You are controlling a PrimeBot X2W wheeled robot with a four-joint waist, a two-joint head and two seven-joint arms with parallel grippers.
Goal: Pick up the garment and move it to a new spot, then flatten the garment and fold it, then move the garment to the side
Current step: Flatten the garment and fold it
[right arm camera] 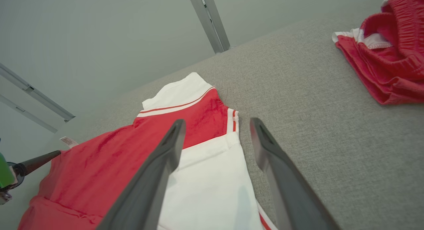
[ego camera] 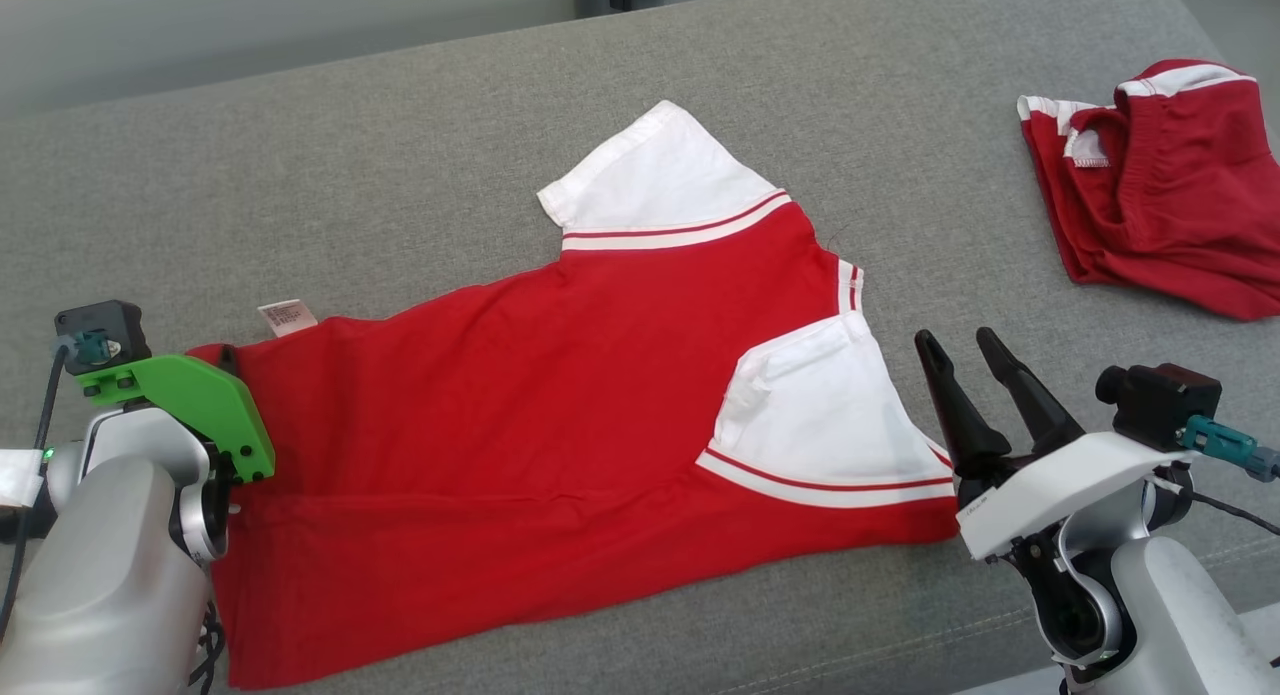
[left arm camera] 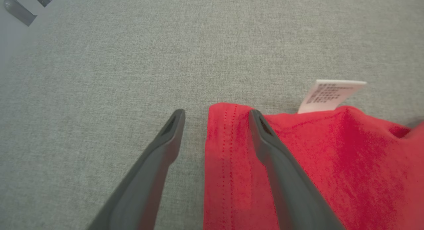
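We see the left gripper open astride the shirt hem, maybe touching; right gripper open beside its sleeve.

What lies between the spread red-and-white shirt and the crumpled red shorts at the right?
Bare grey upholstery: nothing rests between the shirt and the shorts. The head view shows that stretch, and so does the right wrist view.

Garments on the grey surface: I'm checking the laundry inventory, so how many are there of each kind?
Red and white shirt: 1
Red shorts with white trim: 1
Total: 2
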